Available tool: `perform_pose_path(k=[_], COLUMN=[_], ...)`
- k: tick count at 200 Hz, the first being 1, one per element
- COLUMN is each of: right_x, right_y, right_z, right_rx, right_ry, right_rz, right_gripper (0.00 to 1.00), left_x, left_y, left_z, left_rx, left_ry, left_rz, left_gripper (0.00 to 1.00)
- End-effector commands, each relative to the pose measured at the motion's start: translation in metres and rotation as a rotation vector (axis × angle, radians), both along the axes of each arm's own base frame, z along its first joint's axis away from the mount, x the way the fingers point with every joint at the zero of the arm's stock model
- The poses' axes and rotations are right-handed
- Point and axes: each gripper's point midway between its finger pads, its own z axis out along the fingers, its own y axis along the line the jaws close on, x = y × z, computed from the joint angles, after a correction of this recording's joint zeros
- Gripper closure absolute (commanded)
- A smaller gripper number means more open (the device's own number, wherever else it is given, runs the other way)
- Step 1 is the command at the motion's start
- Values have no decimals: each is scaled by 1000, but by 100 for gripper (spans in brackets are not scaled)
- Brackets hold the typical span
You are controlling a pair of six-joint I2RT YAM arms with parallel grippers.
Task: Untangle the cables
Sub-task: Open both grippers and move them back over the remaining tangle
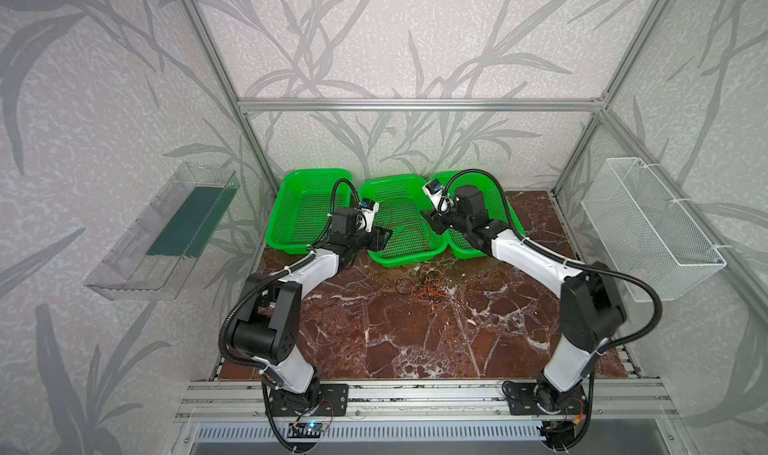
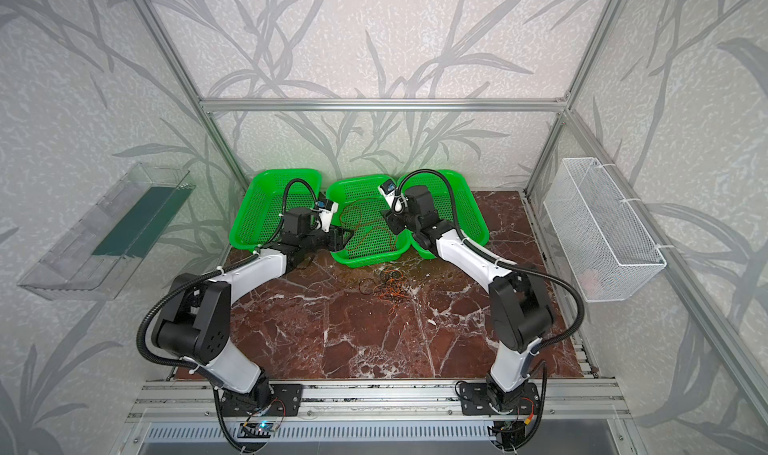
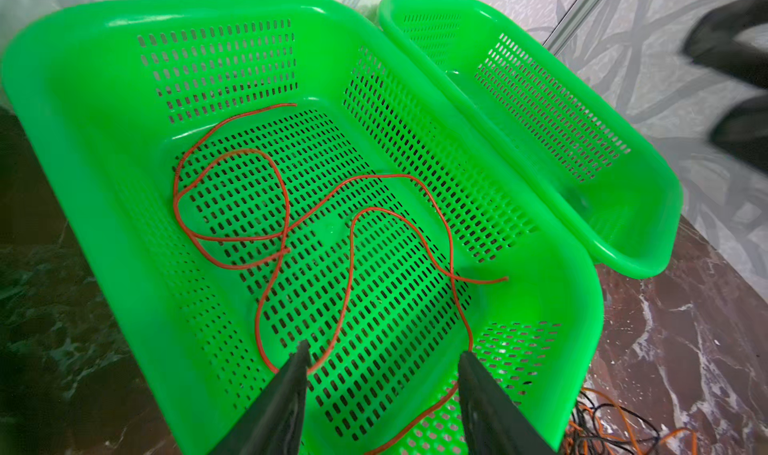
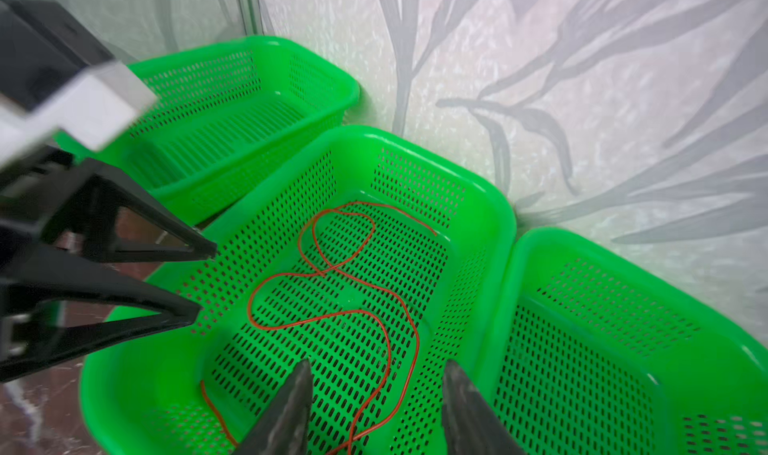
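A thin red cable (image 1: 409,233) (image 2: 365,224) (image 3: 470,332) (image 4: 418,340) lies in loose loops on the floor of the middle green basket (image 1: 399,264) (image 2: 365,262). One end of it lies against the inside of the basket's near wall. On the marble in front of that basket sits a tangle of orange, red and black cables (image 1: 428,284) (image 2: 388,284) (image 3: 602,428). My left gripper (image 1: 388,235) (image 2: 349,237) (image 3: 385,351) (image 4: 206,278) hovers open at the basket's left rim. At the right rim, my right gripper (image 1: 427,217) (image 2: 386,220) (image 4: 378,363) is open too. Neither holds anything.
Two more green baskets flank the middle one, left (image 1: 286,208) (image 4: 316,58) and right (image 1: 503,208) (image 3: 648,174); no cable shows in them. A clear tray (image 1: 162,232) hangs on the left wall and a white wire basket (image 1: 652,224) on the right wall.
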Motion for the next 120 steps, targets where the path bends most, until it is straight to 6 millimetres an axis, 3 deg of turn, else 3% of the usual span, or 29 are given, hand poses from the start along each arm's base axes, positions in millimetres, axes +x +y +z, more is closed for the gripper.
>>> perform_pose_path(k=[1, 21, 49, 88, 120], right_x=[-48, -81, -117, -137, -141], right_y=[-8, -20, -35, -42, -31], right_z=[-11, -28, -71, -122, -138], right_rx=[-35, -58, -94, -172, -206], right_ry=[120, 188, 292, 382, 380], right_rz=[65, 67, 42, 30, 78], right_gripper=[50, 50, 50, 52, 52], left_x=[-15, -31, -69, -121, -140], left_y=[3, 3, -11, -32, -37], left_z=[25, 35, 38, 29, 19], left_rx=[13, 34, 92, 172, 179], left_ry=[-71, -97, -128, -164, -164], left_rz=[-25, -52, -154, -266, -288], left_gripper=[36, 35, 36, 39, 41])
